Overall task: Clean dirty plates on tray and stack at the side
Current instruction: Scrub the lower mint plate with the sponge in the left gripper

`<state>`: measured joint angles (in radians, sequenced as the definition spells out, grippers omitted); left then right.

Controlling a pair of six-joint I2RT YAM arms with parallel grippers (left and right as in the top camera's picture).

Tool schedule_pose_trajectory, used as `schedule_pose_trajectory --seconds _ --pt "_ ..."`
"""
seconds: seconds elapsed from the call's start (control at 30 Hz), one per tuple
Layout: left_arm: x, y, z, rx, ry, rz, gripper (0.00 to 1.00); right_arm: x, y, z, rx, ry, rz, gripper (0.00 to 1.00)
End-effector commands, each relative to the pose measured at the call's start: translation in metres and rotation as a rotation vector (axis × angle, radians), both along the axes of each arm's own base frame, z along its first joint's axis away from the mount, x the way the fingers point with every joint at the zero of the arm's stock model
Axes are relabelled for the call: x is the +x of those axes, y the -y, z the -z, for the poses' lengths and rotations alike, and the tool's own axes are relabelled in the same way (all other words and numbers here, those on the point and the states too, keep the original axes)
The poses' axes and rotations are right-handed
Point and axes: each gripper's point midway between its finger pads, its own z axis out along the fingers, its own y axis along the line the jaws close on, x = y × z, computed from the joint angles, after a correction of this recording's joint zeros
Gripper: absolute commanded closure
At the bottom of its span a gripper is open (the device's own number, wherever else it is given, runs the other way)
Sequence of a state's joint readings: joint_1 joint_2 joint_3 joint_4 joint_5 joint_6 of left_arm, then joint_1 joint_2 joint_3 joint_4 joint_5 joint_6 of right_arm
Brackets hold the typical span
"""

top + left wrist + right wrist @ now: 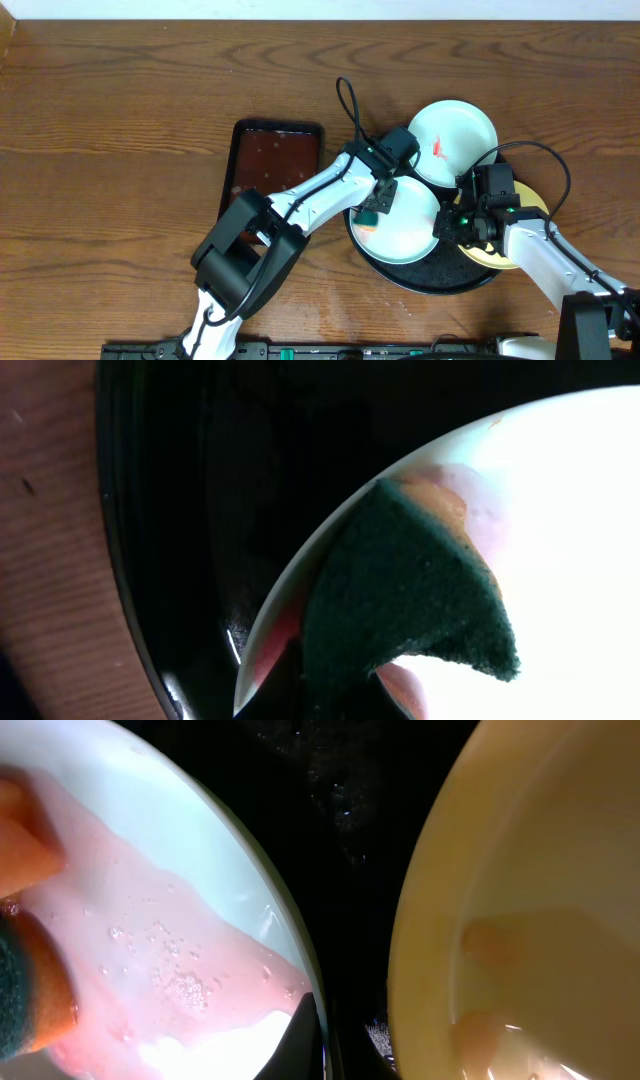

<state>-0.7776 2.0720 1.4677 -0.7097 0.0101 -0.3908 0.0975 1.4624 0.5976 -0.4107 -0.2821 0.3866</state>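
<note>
The black tray (425,280) holds a white plate (410,225) smeared with pink, soapy liquid. My left gripper (376,207) is shut on a green and orange sponge (370,215) and presses it on that plate's left edge. The left wrist view shows the sponge (400,600) on the plate (570,510). My right gripper (452,222) is shut on the plate's right rim (300,980). A pale yellow plate (515,258) lies at the tray's right and shows in the right wrist view (530,920). A second white plate (455,135) with a red smear sits behind.
A rectangular dark reddish-brown tray (275,160) lies left of the black tray, partly under my left arm. The wooden table (120,150) extends to the left and back. Arm cables loop above both plates.
</note>
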Motion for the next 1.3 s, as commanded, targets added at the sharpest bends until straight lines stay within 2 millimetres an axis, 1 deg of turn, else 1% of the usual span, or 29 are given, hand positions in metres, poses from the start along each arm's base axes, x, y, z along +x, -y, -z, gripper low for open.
schedule_pose_trajectory --seconds 0.0,0.03,0.07,0.1,0.13,0.17,0.2,0.23,0.3,0.4,0.43,0.53,0.63,0.73,0.8,0.9,1.0,1.13,1.2,1.27 --pt "0.013 -0.015 0.01 0.041 0.019 0.0 0.92 -0.003 0.011 0.01 -0.065 -0.025 0.029 0.99" --pt "0.005 -0.002 0.01 -0.032 -0.028 0.014 0.92 -0.003 0.011 0.01 -0.065 -0.026 0.029 0.99" --pt "-0.005 0.016 0.009 -0.13 -0.092 0.031 0.92 -0.003 0.011 0.01 -0.065 -0.026 0.029 0.99" --pt "-0.016 0.035 0.005 -0.233 -0.157 0.047 0.92 -0.003 0.011 0.01 -0.065 -0.026 0.029 0.99" --pt "-0.023 0.046 0.001 -0.295 -0.194 0.06 0.92 -0.003 0.011 0.01 -0.065 -0.026 0.029 0.99" --pt "-0.034 0.064 -0.005 -0.385 -0.243 0.093 0.92 -0.003 0.011 0.01 -0.065 -0.026 0.029 0.99" --pt "-0.042 0.077 -0.01 -0.444 -0.274 0.124 0.92 -0.003 0.011 0.01 -0.065 -0.026 0.029 0.99" --pt "-0.049 0.085 -0.013 -0.476 -0.29 0.148 0.92 -0.003 0.011 0.01 -0.065 -0.026 0.029 0.99" --pt "-0.059 0.095 -0.014 -0.488 -0.298 0.18 0.92 -0.004 0.011 0.01 -0.065 -0.027 0.029 0.99" --pt "-0.073 0.103 -0.012 -0.479 -0.308 0.219 0.92 -0.004 0.011 0.01 -0.065 -0.029 0.029 0.99" --pt "-0.074 0.103 -0.012 -0.473 -0.307 0.225 0.92 -0.004 0.011 0.01 -0.065 -0.031 0.03 0.99" --pt "-0.068 0.096 -0.008 -0.438 -0.289 0.199 0.92 -0.005 0.011 0.01 -0.065 -0.034 0.029 0.99" --pt "-0.053 0.078 0.0 -0.365 -0.244 0.145 0.92 -0.006 0.012 0.01 -0.066 -0.038 0.029 0.99" --pt "-0.026 0.043 0.012 -0.199 -0.138 0.05 0.92 -0.007 0.012 0.011 -0.066 -0.04 0.029 0.99" --pt "-0.008 0.017 0.017 -0.062 -0.036 0.011 0.92 -0.007 0.012 0.01 -0.066 -0.04 0.03 0.99" --pt "0.015 -0.016 0.015 0.119 0.103 -0.026 0.92 -0.007 0.012 0.011 -0.066 -0.04 0.029 0.99" --pt "0.027 -0.038 0.008 0.242 0.19 -0.025 0.92 -0.007 0.012 0.011 -0.066 -0.041 0.029 0.99" --pt "0.037 -0.052 0.0 0.348 0.25 0.028 0.92 -0.007 0.012 0.011 -0.066 -0.04 0.029 0.99" --pt "0.04 -0.052 -0.002 0.366 0.259 0.081 0.92 -0.007 0.012 0.011 -0.066 -0.04 0.029 0.99" --pt "0.04 -0.049 -0.002 0.356 0.255 0.092 0.92 -0.007 0.012 0.011 -0.066 -0.04 0.029 0.99"
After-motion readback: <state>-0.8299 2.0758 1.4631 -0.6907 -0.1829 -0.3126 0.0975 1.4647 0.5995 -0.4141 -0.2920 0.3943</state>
